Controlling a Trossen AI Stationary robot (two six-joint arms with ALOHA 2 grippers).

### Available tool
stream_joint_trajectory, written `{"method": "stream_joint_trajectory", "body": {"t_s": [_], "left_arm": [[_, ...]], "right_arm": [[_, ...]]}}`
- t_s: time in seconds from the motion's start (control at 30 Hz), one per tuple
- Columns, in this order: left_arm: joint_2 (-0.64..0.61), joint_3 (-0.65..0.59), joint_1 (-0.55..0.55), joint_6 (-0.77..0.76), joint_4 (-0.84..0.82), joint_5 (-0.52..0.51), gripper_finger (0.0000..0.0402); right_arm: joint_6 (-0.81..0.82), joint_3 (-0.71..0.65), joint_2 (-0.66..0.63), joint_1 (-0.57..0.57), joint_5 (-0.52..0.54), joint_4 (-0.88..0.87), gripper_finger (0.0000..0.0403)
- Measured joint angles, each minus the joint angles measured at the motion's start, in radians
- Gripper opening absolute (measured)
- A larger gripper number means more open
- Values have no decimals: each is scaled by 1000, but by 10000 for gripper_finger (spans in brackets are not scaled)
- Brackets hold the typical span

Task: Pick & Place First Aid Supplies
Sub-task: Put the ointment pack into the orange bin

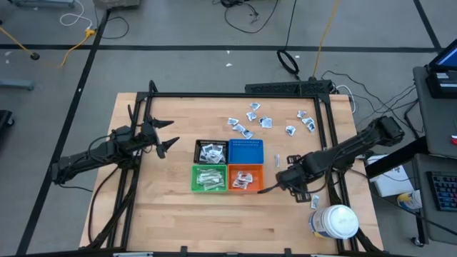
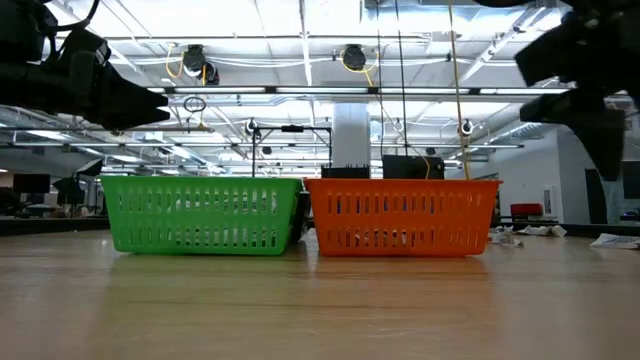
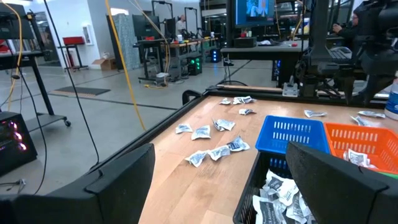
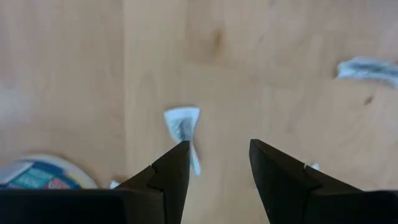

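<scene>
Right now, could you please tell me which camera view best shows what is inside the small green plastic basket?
The high view: looking straight down, it shows pale wrapped packets lying in the small green plastic basket. The low view shows only its slotted side wall, contents indistinct. The left wrist view shows only a sliver of its rim, and the right wrist view does not show it at all.

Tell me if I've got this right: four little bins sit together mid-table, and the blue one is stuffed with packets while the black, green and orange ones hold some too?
Not quite. In the high view the blue bin looks empty. The black bin, green bin and orange bin do hold packets.
</scene>
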Motion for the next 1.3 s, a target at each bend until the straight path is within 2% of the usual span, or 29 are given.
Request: {"method": "stream_joint_trajectory", "body": {"t_s": [0.43,0.63,1.17,1.3], "left_arm": [[0,0,0,0,0,0,365],[0,0,0,0,0,0,365],[0,0,0,0,0,0,365],[0,0,0,0,0,0,365]], "right_arm": [[7,-80,-39,26,-9,17,160],[12,-106,7,36,-83,75,160],[4,-169,144,71,-80,201,159],[7,-174,143,77,-74,226,138]]}}
